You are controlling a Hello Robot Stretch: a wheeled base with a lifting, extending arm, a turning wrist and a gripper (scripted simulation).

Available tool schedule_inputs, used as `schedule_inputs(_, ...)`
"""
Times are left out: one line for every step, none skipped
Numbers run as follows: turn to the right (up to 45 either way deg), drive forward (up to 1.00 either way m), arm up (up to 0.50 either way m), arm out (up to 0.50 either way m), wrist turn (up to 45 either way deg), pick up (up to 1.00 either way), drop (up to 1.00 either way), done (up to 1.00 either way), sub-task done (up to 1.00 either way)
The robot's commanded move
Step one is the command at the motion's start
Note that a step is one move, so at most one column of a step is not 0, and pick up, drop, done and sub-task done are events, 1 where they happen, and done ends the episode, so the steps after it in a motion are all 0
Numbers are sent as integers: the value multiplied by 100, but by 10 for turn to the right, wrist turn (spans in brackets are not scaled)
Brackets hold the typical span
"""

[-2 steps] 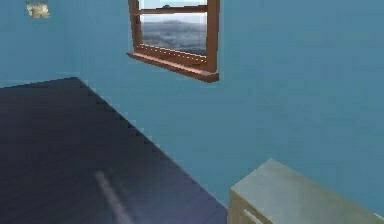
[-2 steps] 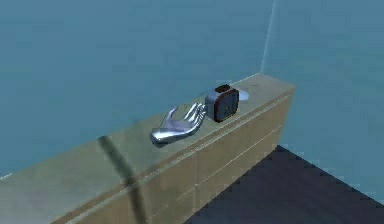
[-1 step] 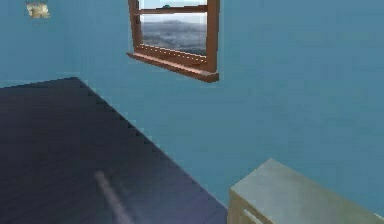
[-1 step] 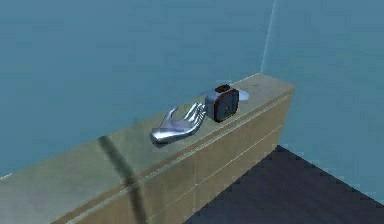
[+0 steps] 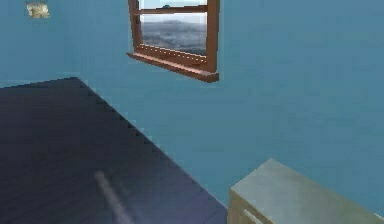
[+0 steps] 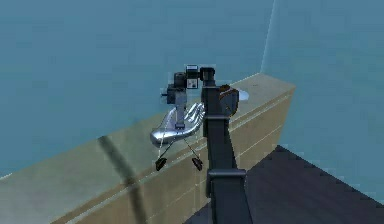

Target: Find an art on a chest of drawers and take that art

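One silvery, curved art piece (image 6: 178, 124) shows mid-frame above the long tan wooden chest of drawers (image 6: 80, 178), at the dark tool (image 6: 178, 161). Whether the tool holds it, I cannot tell; its two fingers stand apart.

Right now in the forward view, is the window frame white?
No, the window has a brown wooden frame, set in the blue wall.
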Motion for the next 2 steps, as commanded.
schedule_inputs(0,0,0,0,450,0,0,0,0)
schedule_inputs(0,0,0,0,450,0,0,0,0)
